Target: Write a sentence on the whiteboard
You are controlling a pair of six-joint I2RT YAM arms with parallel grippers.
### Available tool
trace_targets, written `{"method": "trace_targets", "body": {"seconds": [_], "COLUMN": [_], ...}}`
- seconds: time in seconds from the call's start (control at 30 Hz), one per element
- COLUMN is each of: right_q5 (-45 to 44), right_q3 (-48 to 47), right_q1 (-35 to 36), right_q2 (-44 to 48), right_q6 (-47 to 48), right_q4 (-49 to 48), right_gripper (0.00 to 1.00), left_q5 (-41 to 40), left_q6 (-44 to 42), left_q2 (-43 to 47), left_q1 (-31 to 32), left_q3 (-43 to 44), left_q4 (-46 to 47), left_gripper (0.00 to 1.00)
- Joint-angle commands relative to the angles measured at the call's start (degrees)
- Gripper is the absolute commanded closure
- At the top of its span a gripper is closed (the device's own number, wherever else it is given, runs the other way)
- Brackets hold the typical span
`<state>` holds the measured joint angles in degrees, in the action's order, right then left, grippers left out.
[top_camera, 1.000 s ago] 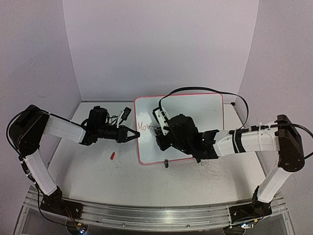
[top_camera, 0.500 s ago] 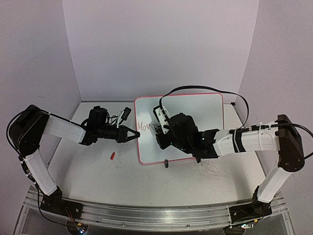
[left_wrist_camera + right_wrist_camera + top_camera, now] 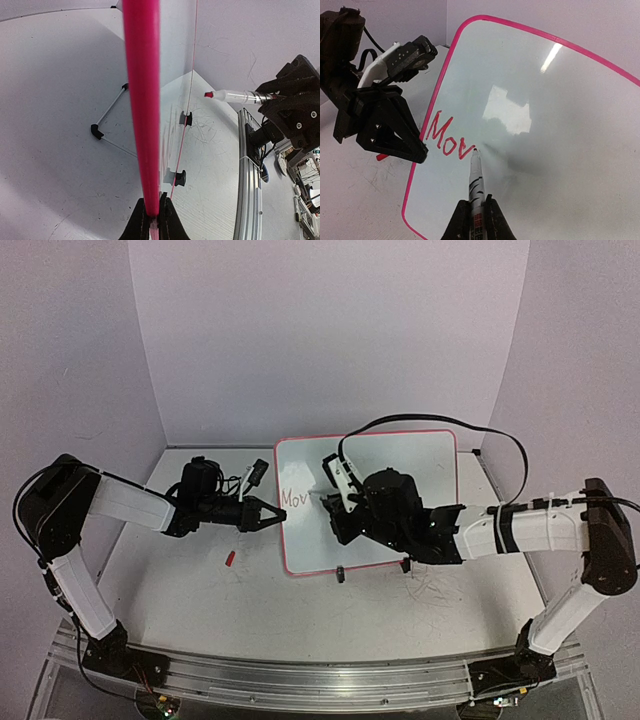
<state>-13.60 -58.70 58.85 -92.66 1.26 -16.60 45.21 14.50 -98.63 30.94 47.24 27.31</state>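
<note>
**Risk: board moves under pen load as the writing heads right**

The glossy white rectangular whiteboard with a thin red rim stands propped on small black clip feet at mid-table. Left gripper has its fingers pressed together on the board's left rim, and that pinch is the only steadying I can see. Right gripper is clamped round a white-barrelled red marker, tip at the tail of the "v". I can't tell if the tip is touching. The red handwritten sentence reads just "Mov", close to the left edge, so most of the task is left.

Failure modes, my read:
- Each new letter sits further from the pinch, so pen force levers the panel about that edge. The board rocks and strokes skip or thin out.
- Push too hard and the rim slips out of the pinch, or the feet skate on the scuffed white table.
- The black cable arcs over the top edge and could catch a corner as the arm sweeps right.
</note>
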Motion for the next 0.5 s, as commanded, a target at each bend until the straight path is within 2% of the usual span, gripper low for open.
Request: {"method": "trace_targets", "body": {"seconds": [0.0, 0.47], "right_q5": [0.29, -1.77], "right_q3": [-1.62, -2.33], "right_q1": [-0.03, 0.00], "right_q2": [-2.04, -3.04], "right_q6": [0.75, -0.03], "right_q4": [-2.92, -2.74], "right_gripper": [1.00, 1.00], "left_q5": [-1.29, -1.26], "left_q6": [-2.29, -2.46], "left_q2": [1.82, 2.17], "left_q1": [0.44, 0.44], "left_q3": [1.53, 1.35], "left_q4": [-0.77, -0.94], "left_gripper": [1.00, 1.00]}}
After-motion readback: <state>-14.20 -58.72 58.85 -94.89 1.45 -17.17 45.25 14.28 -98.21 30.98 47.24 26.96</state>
